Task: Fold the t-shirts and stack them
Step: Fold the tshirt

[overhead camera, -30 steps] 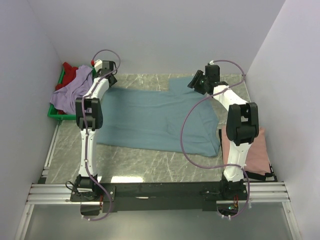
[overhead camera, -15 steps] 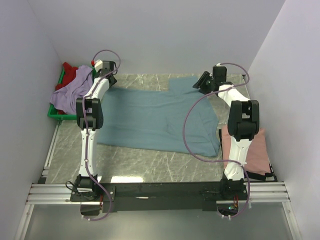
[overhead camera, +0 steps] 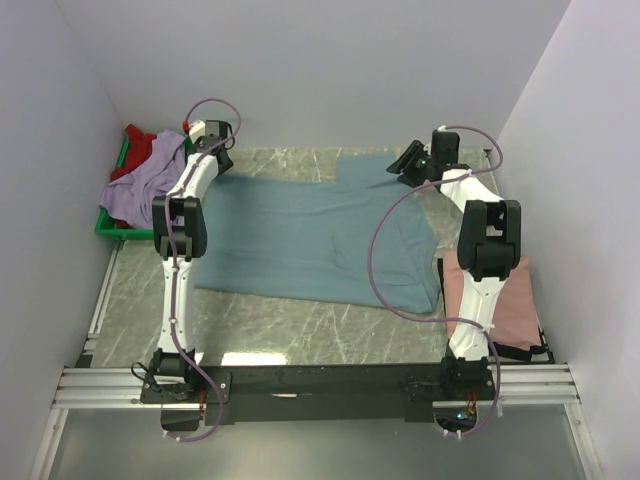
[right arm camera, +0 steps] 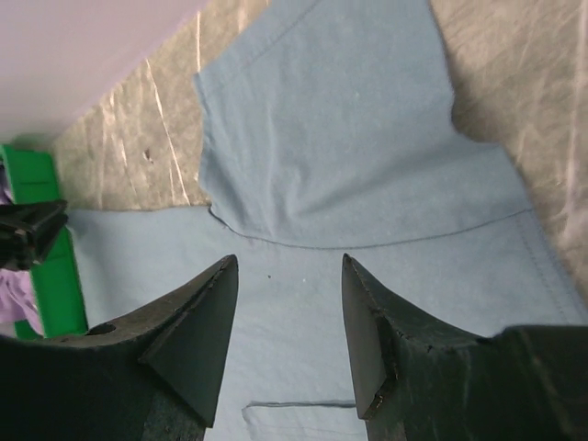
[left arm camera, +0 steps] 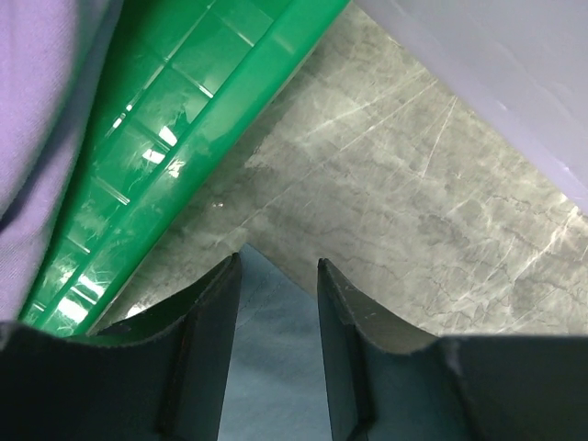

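On my overhead view the grey-blue t-shirt (overhead camera: 310,235) lies spread flat across the middle of the marble counter (overhead camera: 300,325). One sleeve points toward the far wall and the body runs from the left arm's side to the right arm's side.

My left gripper (overhead camera: 222,160) is at the far left corner of that shirt, close to the green tray (overhead camera: 112,228). Its wrist camera shows the two fingers (left arm camera: 211,340) parted, with a pointed corner of the blue cloth visible in the gap between them. I cannot tell from here whether the fingertips touch the fabric. The tray's ribbed side runs diagonally just beyond the fingers, and bare marble fills the middle of that view.

My right gripper (overhead camera: 408,165) is over the far right part of the same shirt. It is wide apart and holds nothing. Through its wrist camera I look down between the fingers at the sleeve and its shoulder seam, lying smooth on the counter.

The lavender t-shirt (overhead camera: 145,185) is heaped in the tray and drapes over its left rim. The red t-shirt (overhead camera: 140,150) is bunched behind it at the tray's far end.

The salmon pink t-shirt (overhead camera: 505,300) sits on the counter at the near right, just beside the blue shirt's near corner. It is partly hidden by the right arm's lower links.
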